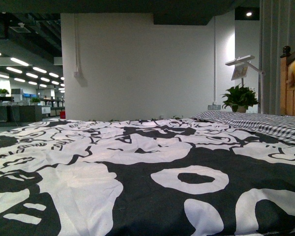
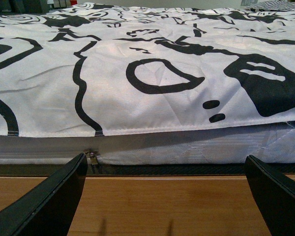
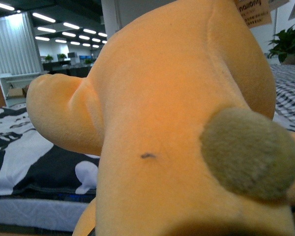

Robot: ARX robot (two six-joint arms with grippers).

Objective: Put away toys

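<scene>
The yellow-orange plush toy [image 3: 177, 98] fills most of the right wrist view, with a stubby limb [image 3: 54, 108] sticking out and a grey-green round patch [image 3: 248, 152] on it. My right gripper is shut on the plush toy, and its fingers are hidden behind the plush. The toy hangs above the edge of the bed. In the left wrist view my left gripper [image 2: 165, 158] is open and holds nothing, its black fingers [image 2: 49, 201] spread over a wooden board [image 2: 162, 206] just in front of the mattress edge [image 2: 187, 150]. Neither arm shows in the front view, but part of the toy shows at its right edge.
A black-and-white patterned duvet [image 1: 137, 167] covers the bed. A checked blanket [image 1: 265, 123] lies at the far right by the wooden headboard [image 1: 292, 83]. A potted plant [image 1: 240, 97] and a white lamp [image 1: 243, 64] stand behind it. A white wall [image 1: 137, 69] rises beyond the bed.
</scene>
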